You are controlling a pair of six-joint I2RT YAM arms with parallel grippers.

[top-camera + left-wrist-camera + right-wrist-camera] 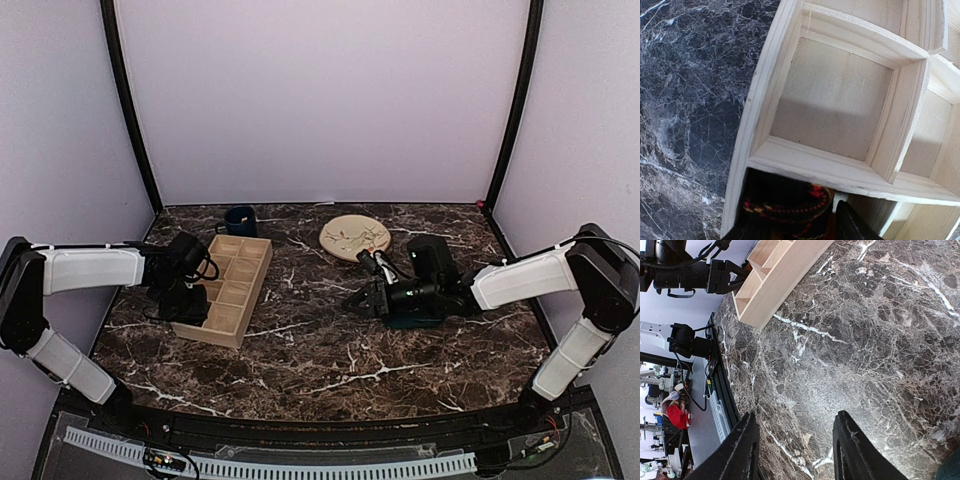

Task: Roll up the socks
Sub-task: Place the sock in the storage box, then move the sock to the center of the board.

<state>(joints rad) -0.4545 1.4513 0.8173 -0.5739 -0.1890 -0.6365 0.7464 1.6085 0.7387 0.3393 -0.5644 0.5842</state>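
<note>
The black argyle socks (785,202), a rolled bundle with red and yellow stitching, lie in the near-left corner compartment of the wooden organizer (840,170). My left gripper (792,232) hangs over that compartment (188,305), open, with one finger on each side of the roll. A sliver of wood shows between the right finger (852,225) and the fabric. The dark teal socks (412,318) lie on the table under my right wrist, showing only as a corner (951,470). My right gripper (796,416) is open above bare marble (362,298), holding nothing.
The wooden organizer (256,292) stands left of centre with several empty compartments. A dark blue mug (240,220) sits behind it. A beige plate (355,237) lies at the back centre. In the right wrist view the organizer (775,275) and the left arm (690,275) show ahead.
</note>
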